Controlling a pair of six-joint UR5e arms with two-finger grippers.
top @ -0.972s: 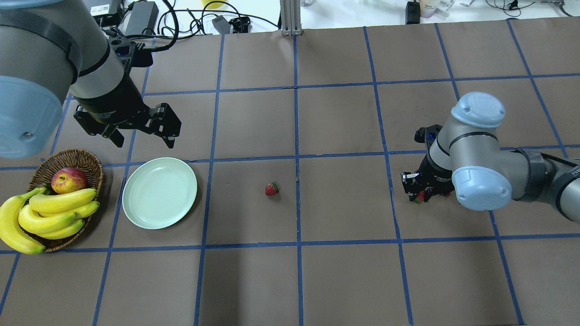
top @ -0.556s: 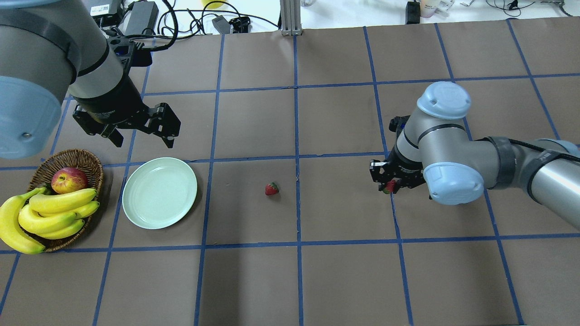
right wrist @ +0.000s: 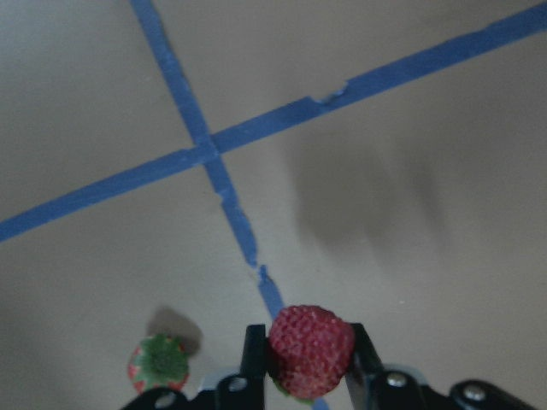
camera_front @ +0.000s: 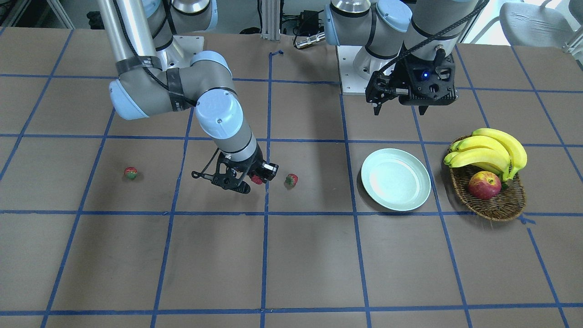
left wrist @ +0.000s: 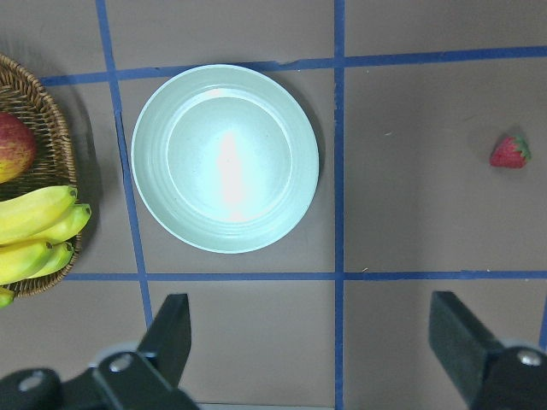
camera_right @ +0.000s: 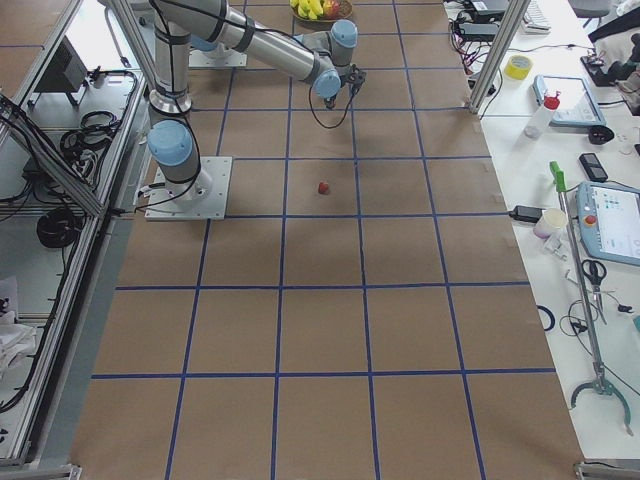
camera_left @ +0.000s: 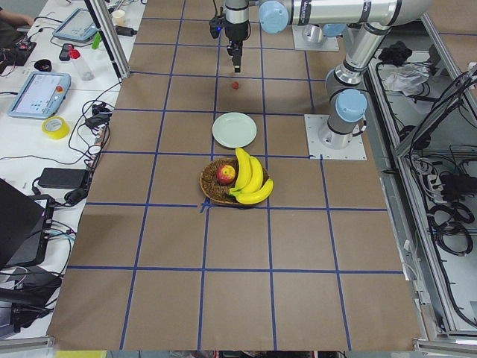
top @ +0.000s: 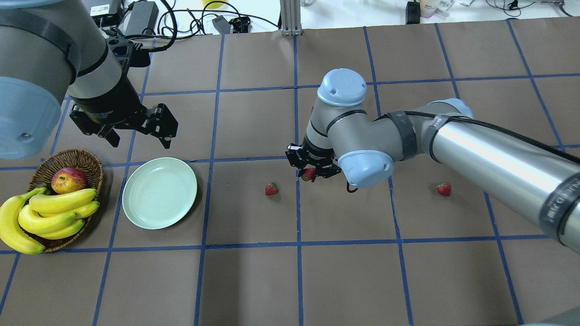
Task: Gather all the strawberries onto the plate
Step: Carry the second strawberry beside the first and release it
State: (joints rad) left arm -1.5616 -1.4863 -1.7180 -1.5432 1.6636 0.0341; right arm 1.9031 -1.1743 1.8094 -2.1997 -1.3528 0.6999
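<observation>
Right gripper point(top: 311, 174) is recorded with fingers clamped on the held strawberry point(right wrist: 311, 348), judged clear of the table. The plate point(top: 159, 192), with nothing in it, is located well apart from these fingers, toward the robot's left; the loose strawberry point(top: 271, 189) is seen near them, between fingers and plate. The third strawberry point(top: 443, 189) is placed well apart on their opposite side. Left gripper point(top: 140, 140) is noted with fingers spread, just beyond the plate's rim.
</observation>
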